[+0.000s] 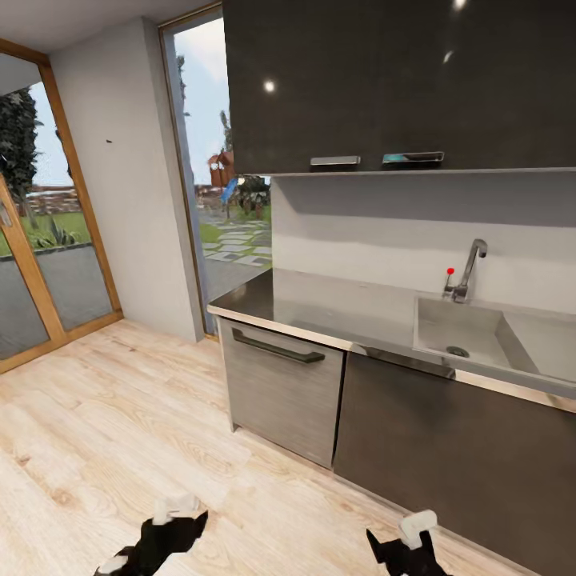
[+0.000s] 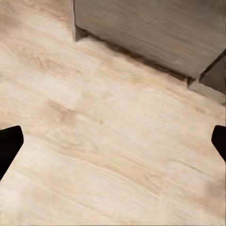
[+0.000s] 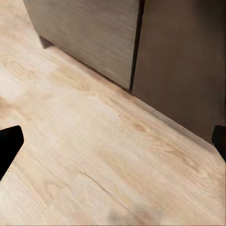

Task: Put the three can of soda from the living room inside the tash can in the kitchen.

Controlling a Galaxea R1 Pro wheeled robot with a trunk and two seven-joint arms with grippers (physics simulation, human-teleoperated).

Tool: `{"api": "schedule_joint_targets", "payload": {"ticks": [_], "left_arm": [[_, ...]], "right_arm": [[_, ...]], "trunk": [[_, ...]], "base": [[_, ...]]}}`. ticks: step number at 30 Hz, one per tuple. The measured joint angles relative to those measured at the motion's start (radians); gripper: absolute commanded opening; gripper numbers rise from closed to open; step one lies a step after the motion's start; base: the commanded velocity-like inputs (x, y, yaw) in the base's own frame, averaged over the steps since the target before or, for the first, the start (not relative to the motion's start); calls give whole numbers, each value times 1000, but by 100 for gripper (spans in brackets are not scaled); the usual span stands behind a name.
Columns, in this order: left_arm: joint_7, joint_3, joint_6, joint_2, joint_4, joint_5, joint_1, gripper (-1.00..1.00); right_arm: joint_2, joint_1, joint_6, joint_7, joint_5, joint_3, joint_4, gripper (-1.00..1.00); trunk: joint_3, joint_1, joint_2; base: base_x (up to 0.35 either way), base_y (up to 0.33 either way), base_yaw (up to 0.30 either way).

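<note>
I am in the kitchen, facing a steel worktop [image 1: 320,308] under glossy dark wall cabinets [image 1: 384,80]. The cans of soda and the tash can are out of view. My left gripper [image 1: 164,532] hangs low over the light wood floor [image 1: 104,432]. In the left wrist view its black fingertips [image 2: 9,146] sit far apart, so the left gripper [image 2: 113,146] is open and holds nothing. My right gripper [image 1: 408,548] is low in front of the dark base cabinet [image 1: 448,448]. It is open too, with only bare floor between its fingertips [image 3: 9,146].
A sink [image 1: 480,336] with a tap [image 1: 468,272] is set into the worktop at the right. A grey handled front [image 1: 280,388] stands beneath the worktop's left end. Wood-framed glass doors [image 1: 48,264] close the left side. Open floor stretches left of the cabinets.
</note>
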Motion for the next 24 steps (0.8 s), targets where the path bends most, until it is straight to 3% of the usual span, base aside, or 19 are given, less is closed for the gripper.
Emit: {"api": "schedule_joint_targets", "payload": {"ticks": [1, 7, 9, 11, 12, 15, 20, 24], "left_arm": [[-6, 1, 13, 0, -171, 5, 2, 100], [-10, 3, -2, 4, -227, 6, 27, 100], [-11, 2, -68, 9, -237, 7, 58, 100], [-12, 2, -156, 11, -235, 7, 92, 100], [-12, 2, -222, 12, -236, 6, 132, 100], [-13, 2, -308, 13, -251, 6, 193, 100], [-12, 1, -393, 14, -267, -2, 248, 100], [-11, 0, -432, 16, -264, -9, 261, 100]], "right_arm": [[-1, 2, 26, 5, -5, 0, -89, 100], [-3, 27, 86, 9, -8, -11, -315, 100], [-3, 108, 93, 13, -9, -54, -388, 100], [-3, 176, 69, 30, -10, -100, -421, 100], [-1, 200, 22, 56, -10, -119, -436, 100], [3, 219, -26, 79, -9, -130, -462, 100], [5, 261, -56, 82, -8, -145, -485, 100], [6, 272, -79, 86, -8, -174, -487, 100]], "trunk": [[0, 0, 0], [0, 0, 0], [0, 0, 0], [0, 0, 0], [0, 0, 0], [0, 0, 0], [0, 0, 0], [0, 0, 0]], "base": [[0, 0, 0], [0, 0, 0], [0, 0, 0], [0, 0, 0], [0, 0, 0], [0, 0, 0], [0, 0, 0], [0, 0, 0]]}}
